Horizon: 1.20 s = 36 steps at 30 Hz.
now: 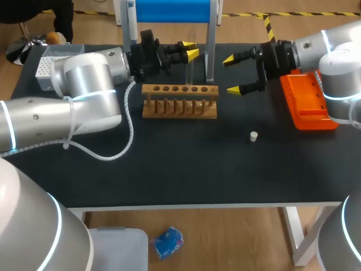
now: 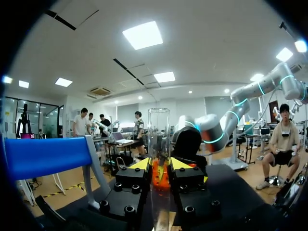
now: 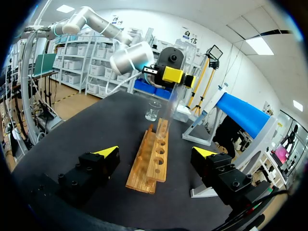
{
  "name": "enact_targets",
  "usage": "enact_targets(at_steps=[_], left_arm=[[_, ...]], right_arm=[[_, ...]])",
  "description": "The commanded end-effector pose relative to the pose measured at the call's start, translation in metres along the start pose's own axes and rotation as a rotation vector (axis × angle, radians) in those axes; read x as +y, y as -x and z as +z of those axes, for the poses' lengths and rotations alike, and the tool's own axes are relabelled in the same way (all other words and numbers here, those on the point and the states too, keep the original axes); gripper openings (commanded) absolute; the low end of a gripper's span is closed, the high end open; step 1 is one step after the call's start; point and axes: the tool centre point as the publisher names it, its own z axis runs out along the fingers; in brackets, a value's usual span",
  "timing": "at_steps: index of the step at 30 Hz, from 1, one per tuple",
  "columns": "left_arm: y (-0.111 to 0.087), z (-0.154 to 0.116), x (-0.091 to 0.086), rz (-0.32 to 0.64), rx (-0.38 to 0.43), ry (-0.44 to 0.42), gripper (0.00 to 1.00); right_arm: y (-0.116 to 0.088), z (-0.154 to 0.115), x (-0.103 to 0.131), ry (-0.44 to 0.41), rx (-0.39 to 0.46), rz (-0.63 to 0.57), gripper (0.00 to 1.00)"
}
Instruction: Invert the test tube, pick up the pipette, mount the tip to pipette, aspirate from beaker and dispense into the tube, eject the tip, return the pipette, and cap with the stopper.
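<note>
**Black table: tube clamped over the rack, right fingers spread wide**

Dark matting covers the black table (image 1: pixel 186 169), and a wooden rack (image 1: pixel 179 101) stands near its middle with its row of holes facing up. The left gripper (image 1: pixel 189 52) reaches in level above the far side of this rack. Its yellow-tipped fingers are closed from two sides on a clear test tube (image 1: pixel 190 68), which stands upright. The left wrist view shows the glass pinched part-way along its length, with the rimmed end standing clear of the fingers. Whether the lower end sits in a rack hole or just above one cannot be told.

The right gripper (image 1: pixel 232 74) hangs beside the rack's right end with its fingers far apart and nothing between them. An orange box (image 1: pixel 307 104) lies under that arm. The small white stopper (image 1: pixel 254 135) sits alone on the mat, nearer the front edge and well apart from the rack. A beaker (image 3: pixel 153 110) stands beyond the rack's far end, and a blue stand (image 1: pixel 169 11) rises at the back.

The tube looks light, rigid, thin-walled and smooth, so it is likely to slip or crack under a hard squeeze. A mid-length hold like the present one should keep it balanced when it is turned over. The stopper is tiny and probably wants a hold across its sides.
</note>
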Motion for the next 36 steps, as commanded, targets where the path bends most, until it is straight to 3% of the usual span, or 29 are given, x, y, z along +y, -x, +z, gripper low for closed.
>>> enact_targets(at_steps=[1,36], left_arm=[[0.007,-0.003,0.004,-0.002,0.022,0.001,0.00],[0.009,-0.006,0.038,-0.008,0.014,-0.041,0.00]], right_arm=[[0.000,0.000,0.000,-0.001,0.000,-0.001,1.00],[0.000,0.000,0.000,-0.001,0.000,-0.001,1.00]])
